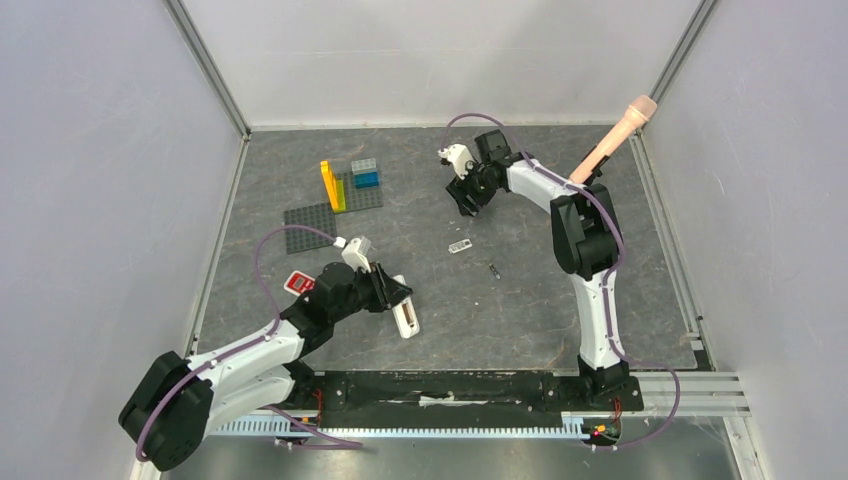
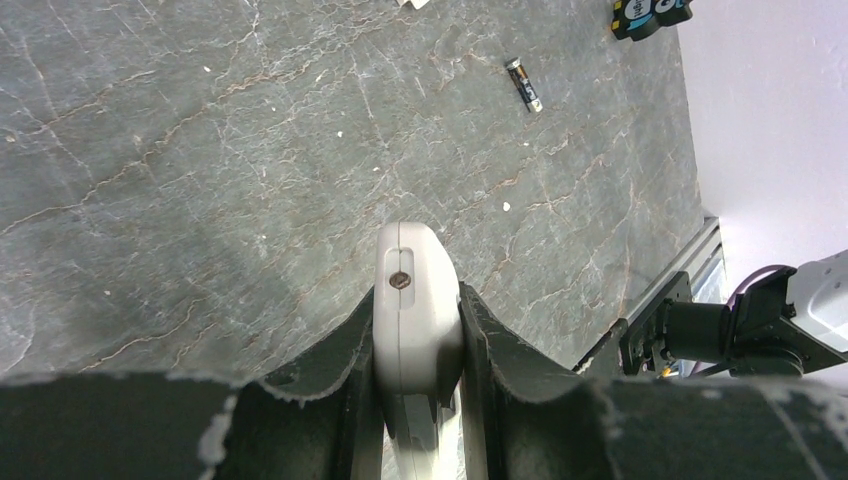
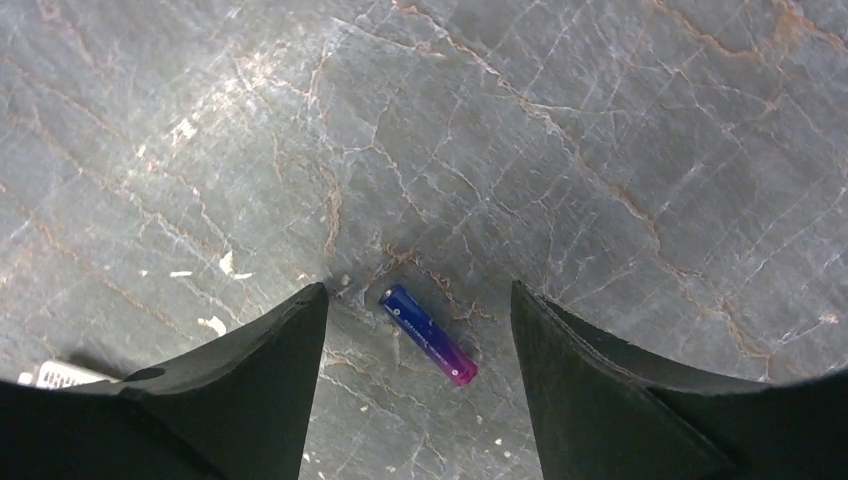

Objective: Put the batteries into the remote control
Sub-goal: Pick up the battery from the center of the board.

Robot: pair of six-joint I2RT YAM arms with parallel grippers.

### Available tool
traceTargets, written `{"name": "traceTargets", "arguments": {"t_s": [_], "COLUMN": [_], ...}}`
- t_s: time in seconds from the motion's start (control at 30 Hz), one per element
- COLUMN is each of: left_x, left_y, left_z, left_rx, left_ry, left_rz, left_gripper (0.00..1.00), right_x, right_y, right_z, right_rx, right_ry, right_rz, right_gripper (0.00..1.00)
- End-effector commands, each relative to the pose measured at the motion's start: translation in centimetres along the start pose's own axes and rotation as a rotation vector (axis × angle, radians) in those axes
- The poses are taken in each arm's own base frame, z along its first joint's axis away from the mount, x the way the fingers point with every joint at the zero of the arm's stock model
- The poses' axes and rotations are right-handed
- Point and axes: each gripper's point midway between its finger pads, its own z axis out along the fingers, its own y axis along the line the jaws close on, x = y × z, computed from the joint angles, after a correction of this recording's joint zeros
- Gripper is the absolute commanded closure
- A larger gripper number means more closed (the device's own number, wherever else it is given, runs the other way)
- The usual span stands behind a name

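My left gripper (image 2: 417, 295) is shut on the white remote control (image 2: 412, 340), which its two fingers clamp by the sides. In the top view the remote (image 1: 406, 320) lies low over the table at the front left, next to that gripper (image 1: 396, 296). A purple-blue battery (image 3: 430, 335) lies flat on the table between the spread fingers of my right gripper (image 3: 418, 290), touching neither. That gripper (image 1: 467, 203) stands open at the back centre and hides this battery from the top view. A dark battery (image 1: 494, 270) (image 2: 524, 84) lies loose mid-table.
A small white ribbed piece (image 1: 459, 246) lies between the two grippers. A grey brick baseplate (image 1: 305, 225) with yellow, green and blue bricks stands at the back left. A red item (image 1: 298, 283) lies beside the left arm. A beige rod (image 1: 615, 135) leans at the back right.
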Motion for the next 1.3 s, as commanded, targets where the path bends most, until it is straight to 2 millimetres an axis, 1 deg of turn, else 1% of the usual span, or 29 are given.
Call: {"name": "traceTargets", "arguments": {"t_s": [0.0,0.17,0.27,0.3,0.4,0.53,0.6,0.7,0.8,0.93,0.97,1.0,1.03,1.07,1.1,1.17,1.2,1.27], "left_x": [-2.1,-2.4,-2.3,-2.3,-2.2,-2.2,-2.2,-2.4,-2.6,-2.9,-3.1,-3.1,-3.4,-3.6,-3.9,-4.4,-4.6,-5.1], "left_y": [-2.3,-2.1,-2.1,-2.1,-2.1,-2.1,-2.1,-2.1,-2.3,-3.2,-3.6,-4.0,-4.5,-4.9,-5.5,-6.6,-7.3,-8.5], "left_z": [0.1,0.1,0.1,0.1,0.0,-0.1,-0.2,-0.2,-0.3,-0.6,-0.7,-0.8,-1.1,-1.3,-1.6,-2.1,-2.4,-3.1], "left_rx": [0.084,0.076,0.078,0.077,0.078,0.080,0.079,0.082,0.092,0.146,0.171,0.196,0.221,0.245,0.274,0.327,0.357,0.410], "left_ry": [-0.061,-0.073,-0.067,-0.067,-0.066,-0.067,-0.071,-0.080,-0.088,-0.118,-0.131,-0.136,-0.153,-0.163,-0.183,-0.207,-0.218,-0.235], "left_rz": [0.041,0.054,0.055,0.055,0.055,0.056,0.056,0.058,0.057,0.066,0.079,0.092,0.102,0.112,0.128,0.159,0.183,0.221], "left_gripper": [0.98,0.98,0.98,0.98,0.98,0.98,0.98,0.98,0.98,0.98,0.98,0.98,0.98,0.98,0.98,0.98,0.98,0.98], "right_x": [1.0,3.3,3.6,3.5,3.5,3.5,3.4,2.5,0.7,-2.4,-3.1,-4.5,-4.6,-6.0,-6.1,-8.0,-7.8,-8.2], "right_y": [1.0,0.7,0.8,0.8,0.8,0.0,-0.1,0.1,1.2,3.5,4.3,5.0,6.0,6.9,8.0,9.9,11.1,13.3], "right_z": [-0.8,-0.8,-0.6,-0.6,-0.1,0.2,0.0,-0.7,-2.5,-6.1,-7.4,-9.2,-10.1,-12.1,-13.1,-16.6,-17.5,-20.0], "right_rx": [-0.106,-0.091,-0.106,-0.108,-0.106,-0.056,-0.040,-0.018,-0.029,-0.037,-0.038,-0.032,-0.037,-0.032,-0.041,-0.044,-0.060,-0.078], "right_ry": [0.064,0.158,0.173,0.170,0.171,0.182,0.175,0.119,0.020,-0.162,-0.214,-0.294,-0.337,-0.415,-0.459,-0.600,-0.636,-0.730], "right_rz": [-0.089,-0.105,-0.105,-0.104,-0.084,-0.040,-0.026,-0.001,0.034,0.081,0.094,0.090,0.110,0.102,0.121,0.122,0.147,0.153], "right_gripper": [0.31,0.37,0.42,0.45,0.62,0.80,0.86,0.93,0.95,0.95,0.95,0.95,0.95,0.95,0.94,0.94,0.95,0.94]}}
